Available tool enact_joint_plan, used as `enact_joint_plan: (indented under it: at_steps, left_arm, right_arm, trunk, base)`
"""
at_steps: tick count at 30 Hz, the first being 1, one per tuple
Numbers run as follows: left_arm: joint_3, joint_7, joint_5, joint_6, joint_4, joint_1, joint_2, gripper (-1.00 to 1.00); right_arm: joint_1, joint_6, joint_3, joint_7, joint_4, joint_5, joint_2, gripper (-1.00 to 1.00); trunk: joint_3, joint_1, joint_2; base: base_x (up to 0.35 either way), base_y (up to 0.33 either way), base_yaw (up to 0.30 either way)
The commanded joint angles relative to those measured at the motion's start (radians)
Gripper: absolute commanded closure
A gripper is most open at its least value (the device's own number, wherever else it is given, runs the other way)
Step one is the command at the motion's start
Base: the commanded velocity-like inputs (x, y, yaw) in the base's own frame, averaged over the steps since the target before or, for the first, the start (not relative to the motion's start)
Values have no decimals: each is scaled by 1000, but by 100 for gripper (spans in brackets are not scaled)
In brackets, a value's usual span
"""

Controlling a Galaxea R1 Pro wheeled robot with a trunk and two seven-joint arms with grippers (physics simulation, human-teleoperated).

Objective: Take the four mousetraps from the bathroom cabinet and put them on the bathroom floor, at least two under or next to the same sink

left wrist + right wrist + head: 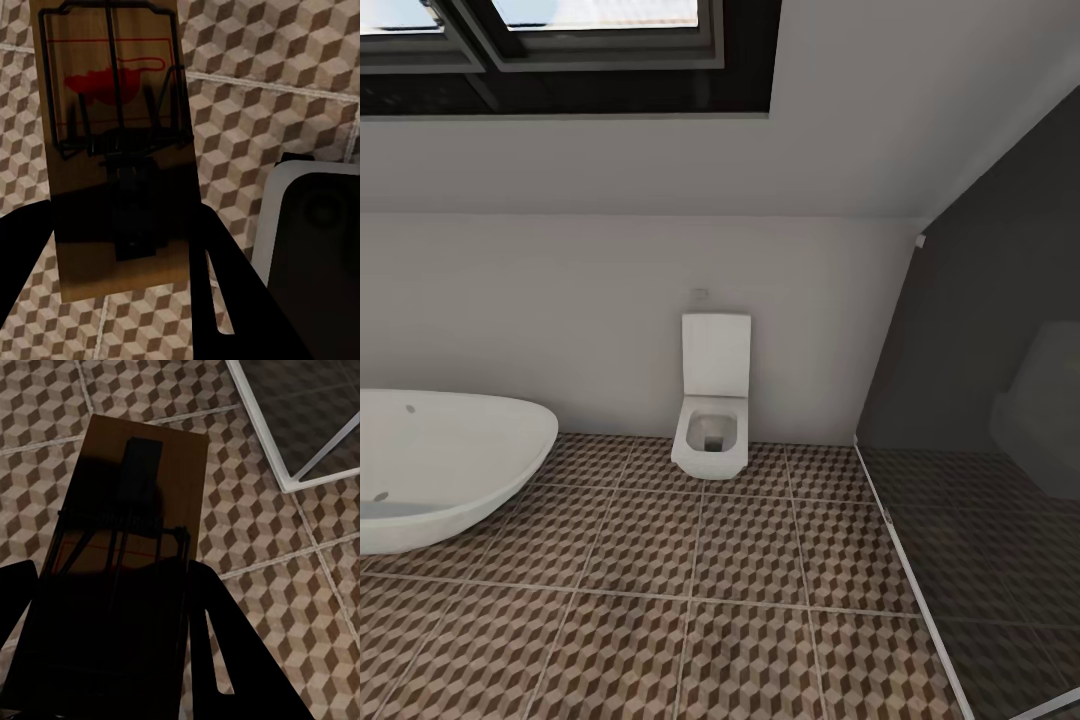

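We carry two mousetraps above the tiled floor (660,560) — left jaws clamped on one mousetrap (116,142), right jaws clamped on another mousetrap (124,547) — facing toilet (712,410) and bathtub (440,465).

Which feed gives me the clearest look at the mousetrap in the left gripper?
Left wrist view: the mousetrap is lit, with wire frame and red spot plain. Right wrist view shows another mousetrap, mostly shadowed. Head view shows toilet and floor.
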Motion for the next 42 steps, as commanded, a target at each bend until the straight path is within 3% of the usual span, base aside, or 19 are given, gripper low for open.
enact_joint_plan:
  at_steps: [1,42]
  left_arm:
    - [-7,6,-2,-3,3,-1,-1,100]
    - [-7,6,-2,-4,3,-1,-1,100]
  right_arm:
    - [-1,-2,9,-9,0,-2,0,100]
    - [-1,-2,9,-9,0,-2,0,100]
  trunk:
    - [-2,1,-2]
    - [-2,1,-2]
  base:
    - [0,0,0]
    - [0,0,0]
